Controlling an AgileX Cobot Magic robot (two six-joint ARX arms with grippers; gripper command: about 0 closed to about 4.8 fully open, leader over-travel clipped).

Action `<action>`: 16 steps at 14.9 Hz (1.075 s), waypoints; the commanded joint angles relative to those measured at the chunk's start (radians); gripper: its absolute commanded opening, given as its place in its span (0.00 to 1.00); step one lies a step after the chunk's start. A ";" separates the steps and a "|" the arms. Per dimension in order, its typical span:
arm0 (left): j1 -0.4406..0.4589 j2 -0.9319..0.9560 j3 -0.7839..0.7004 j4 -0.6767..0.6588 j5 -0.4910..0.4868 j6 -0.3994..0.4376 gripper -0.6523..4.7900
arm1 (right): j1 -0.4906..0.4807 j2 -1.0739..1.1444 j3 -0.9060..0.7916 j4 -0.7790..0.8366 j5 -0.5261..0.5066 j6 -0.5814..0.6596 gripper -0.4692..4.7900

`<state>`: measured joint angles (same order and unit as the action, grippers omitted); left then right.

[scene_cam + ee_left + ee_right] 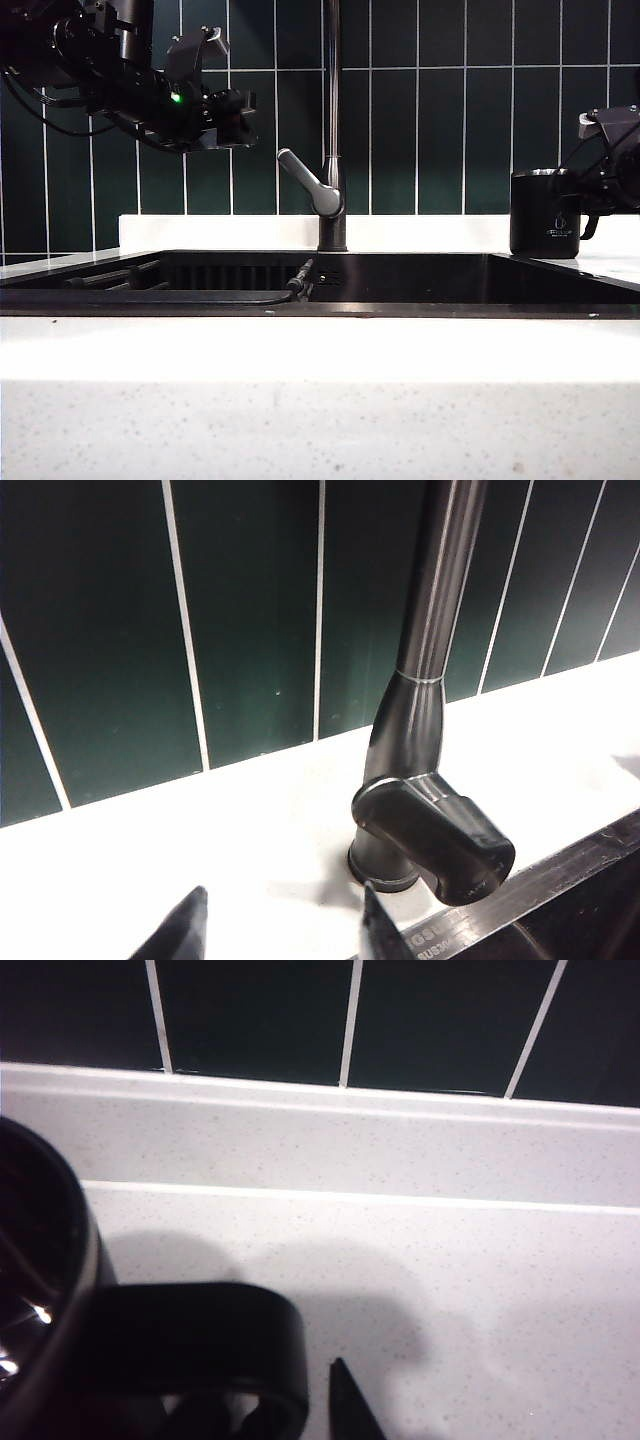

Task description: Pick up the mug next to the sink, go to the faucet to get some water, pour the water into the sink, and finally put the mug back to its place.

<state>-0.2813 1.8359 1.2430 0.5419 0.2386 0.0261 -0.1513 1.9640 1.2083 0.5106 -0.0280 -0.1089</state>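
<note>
The black mug [545, 213] stands upright on the white countertop to the right of the sink [420, 278]. My right gripper [598, 190] is at its handle [190, 1330]. One dark finger [347, 1405] sits just outside the loop, with a thin strip of counter showing between them; the other finger is lost in the dark under the handle. The faucet [332, 120] rises behind the sink, its grey lever [310, 183] angled left. My left gripper [235, 115] hovers open, high and left of the faucet, its fingertips [283, 930] apart.
A dark green tiled wall [450, 110] stands right behind the counter ledge. A black hose [200, 296] and slatted rack [120, 275] lie in the sink's left part. Bare speckled countertop [320, 420] runs along the front.
</note>
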 commanded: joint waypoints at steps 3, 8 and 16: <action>0.000 -0.004 0.003 0.013 0.001 0.001 0.46 | 0.000 -0.005 0.005 0.027 -0.042 0.004 0.17; 0.000 -0.004 0.002 -0.014 0.000 0.002 0.46 | 0.000 -0.020 0.005 0.047 -0.069 0.005 0.16; 0.000 -0.004 0.002 -0.008 0.001 0.000 0.46 | 0.002 -0.109 0.005 0.063 -0.171 0.097 0.16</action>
<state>-0.2813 1.8359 1.2430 0.5194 0.2386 0.0261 -0.1520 1.8721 1.2098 0.5339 -0.1570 -0.0406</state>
